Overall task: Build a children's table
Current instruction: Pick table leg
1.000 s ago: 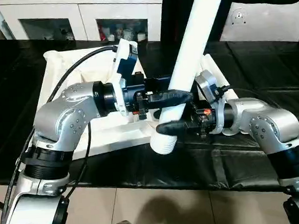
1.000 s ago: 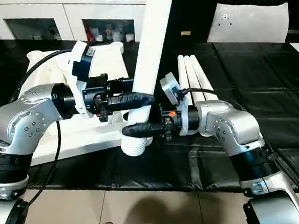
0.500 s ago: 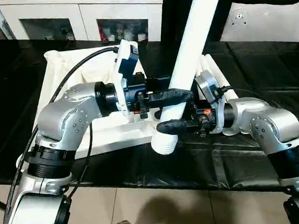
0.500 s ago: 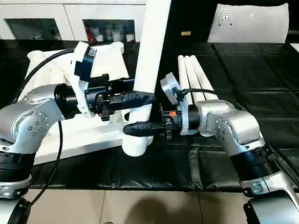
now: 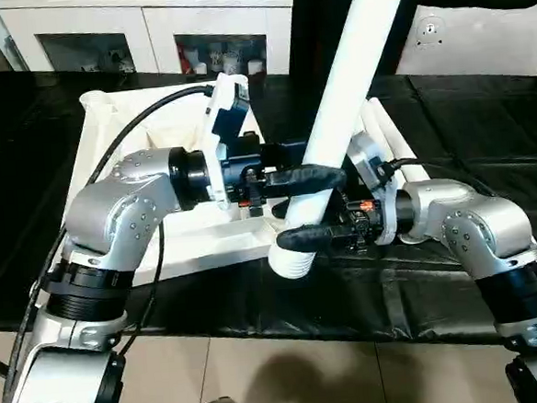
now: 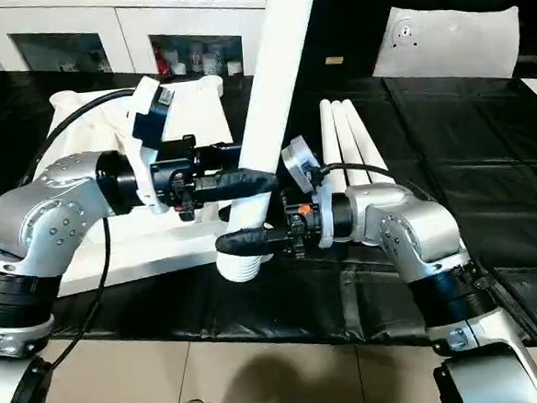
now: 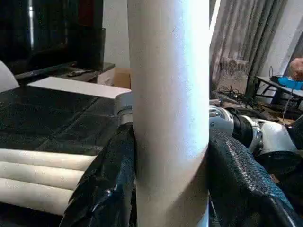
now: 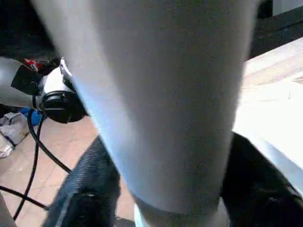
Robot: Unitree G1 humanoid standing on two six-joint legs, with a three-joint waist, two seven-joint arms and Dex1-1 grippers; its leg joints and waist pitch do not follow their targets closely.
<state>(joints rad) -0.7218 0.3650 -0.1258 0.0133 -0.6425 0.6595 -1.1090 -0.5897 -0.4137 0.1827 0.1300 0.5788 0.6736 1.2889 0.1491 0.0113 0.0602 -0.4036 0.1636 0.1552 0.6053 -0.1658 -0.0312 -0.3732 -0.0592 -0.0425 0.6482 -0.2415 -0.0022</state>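
While tilted, leg (image 5: 335, 105) sits between both grippers' fingers (image 7: 109, 184).

No text, label or number seems legible on anything here

Up close we see a broad, smooth white plastic tubular leg (image 8: 161, 94) running across most of the frame, blurred, with a lighter ribbed end (image 8: 180, 215) just visible low down. Our right gripper's black textured fingers (image 8: 83, 198) flank it on either side. Beyond the leg sits the other arm's silver and black wrist (image 8: 52, 94) with a black cable (image 8: 40, 146), above a tan tiled floor (image 8: 28, 175). A flat white plastic tabletop (image 8: 274, 104) lies behind.
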